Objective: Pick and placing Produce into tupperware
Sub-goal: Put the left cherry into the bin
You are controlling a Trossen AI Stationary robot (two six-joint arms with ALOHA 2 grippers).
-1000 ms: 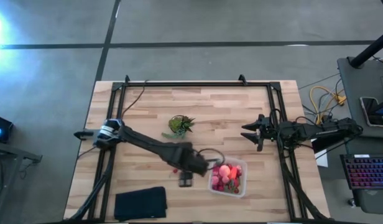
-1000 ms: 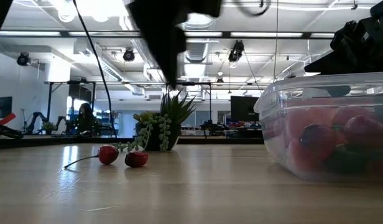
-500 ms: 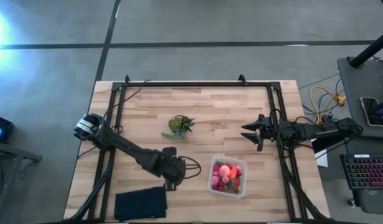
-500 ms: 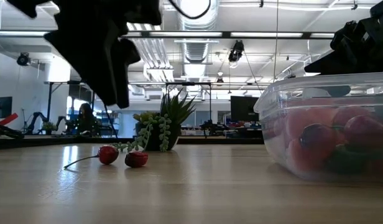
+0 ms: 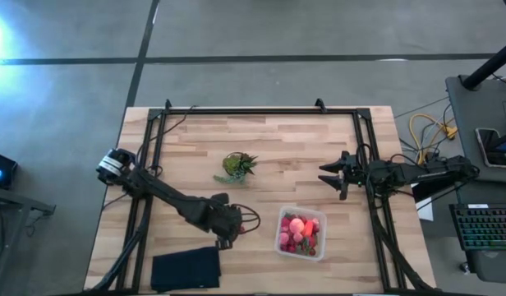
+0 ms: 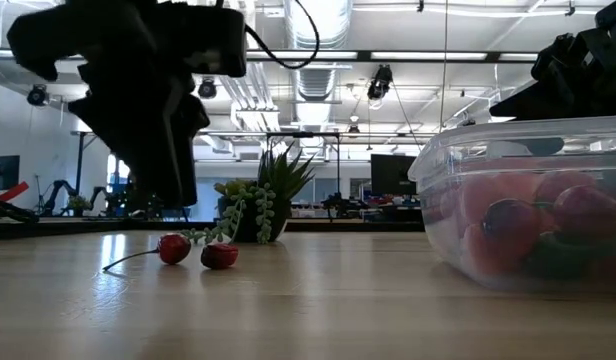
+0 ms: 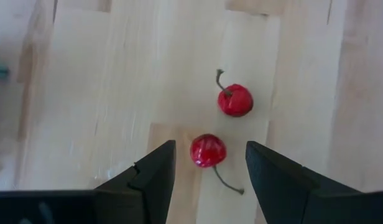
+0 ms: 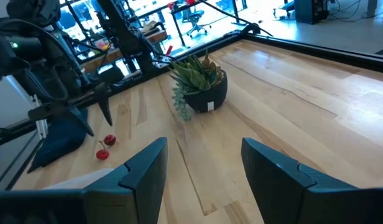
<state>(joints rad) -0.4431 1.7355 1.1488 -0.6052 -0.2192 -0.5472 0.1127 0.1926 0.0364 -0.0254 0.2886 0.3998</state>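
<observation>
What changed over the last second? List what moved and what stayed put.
The left gripper swung away from the tupperware, across the table, and now hangs with open fingers above the two loose cherries. Nothing visibly taken hold of or let go. The right gripper, both cherries, the plant, the black pad and the tupperware's contents stayed put.

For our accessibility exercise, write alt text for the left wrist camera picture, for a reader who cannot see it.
Two red cherries with stems lie apart on a pale wooden table. The nearer cherry is seen below, between the open dark fingers of the left gripper, which touch nothing; the farther cherry lies just beyond.
</observation>
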